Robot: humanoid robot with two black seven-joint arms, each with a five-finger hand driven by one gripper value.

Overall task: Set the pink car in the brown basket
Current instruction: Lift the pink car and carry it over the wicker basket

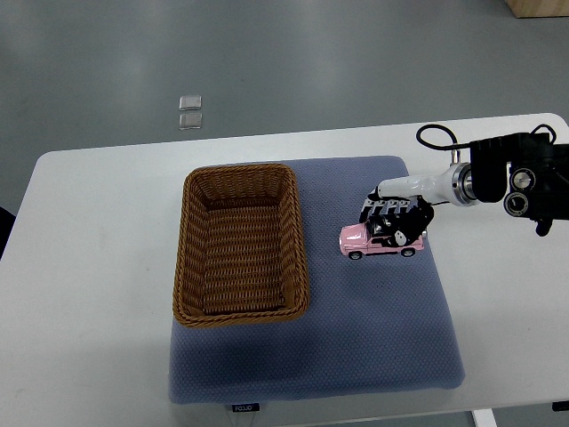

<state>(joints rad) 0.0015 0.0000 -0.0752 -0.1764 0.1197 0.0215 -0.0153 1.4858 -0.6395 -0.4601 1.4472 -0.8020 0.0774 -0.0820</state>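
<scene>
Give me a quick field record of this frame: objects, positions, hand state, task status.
surface: white table with a blue-grey mat on it
basket: brown basket, left part of the mat, nothing inside
car: pink car, held above the mat, right of the basket, apart from it
right hand: right hand over the car, fingers curled on it
left hand: not in view
status: car not yet in basket

This looks like a lab or test room set up for robot trials rather than a home. A plain white table [80, 267] stands on a bare grey floor [267, 62], with a blue-grey mat [373, 338] spread across its middle as a work surface. On the floor at upper left of centre lie two small clear square pieces [190, 111].
</scene>
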